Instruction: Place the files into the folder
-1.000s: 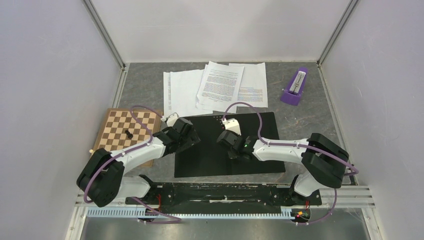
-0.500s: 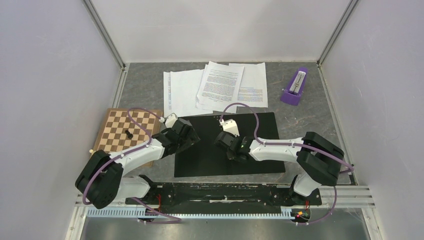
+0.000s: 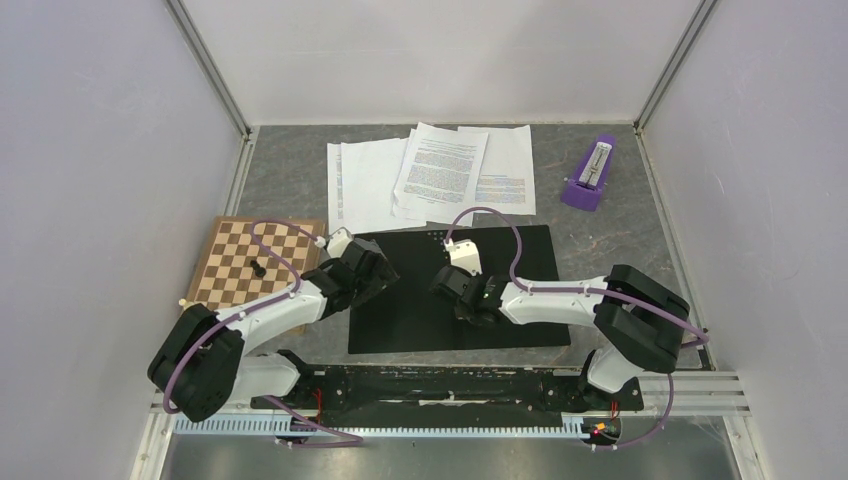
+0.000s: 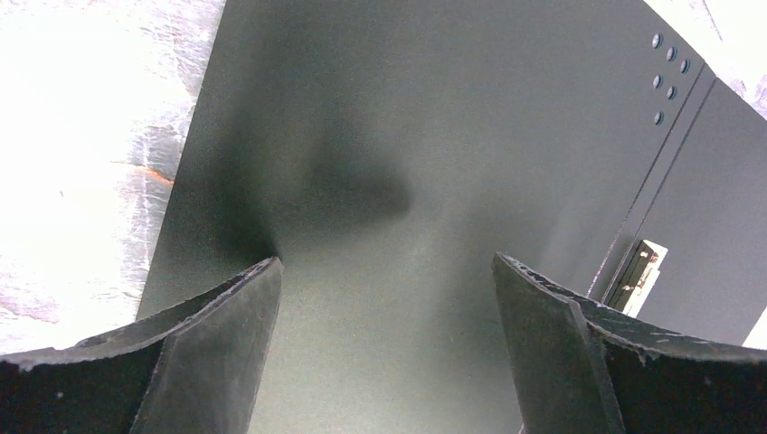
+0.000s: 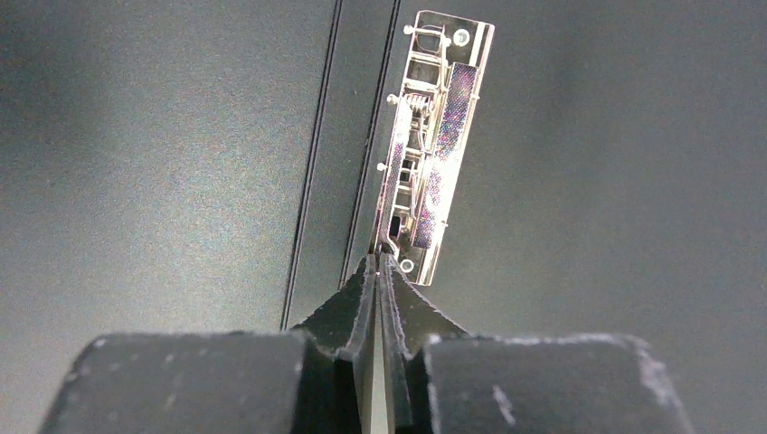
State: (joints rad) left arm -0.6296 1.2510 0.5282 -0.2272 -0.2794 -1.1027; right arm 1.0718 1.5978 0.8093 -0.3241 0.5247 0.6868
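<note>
Folder (image 3: pixel 420 320): lies open, black inside up, on the table (image 3: pixel 600 235), with files (image 3: pixel 440 170) fanned just beyond its far edge. Left gripper (image 4: pixel 384 271): hangs spread wide over its left half. Right gripper (image 5: pixel 377 262): pinched closed, tips at the clip's (image 5: pixel 434 145) near end.

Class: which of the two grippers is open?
The left gripper: its jaws stand wide apart above the folder. The right gripper has its jaws pressed together at the end of the metal clip.

left gripper (image 4: pixel 384 280) hangs with fingers spread wide; right gripper (image 5: pixel 378 271) points down, fingers pinched together, both angled inward.
</note>
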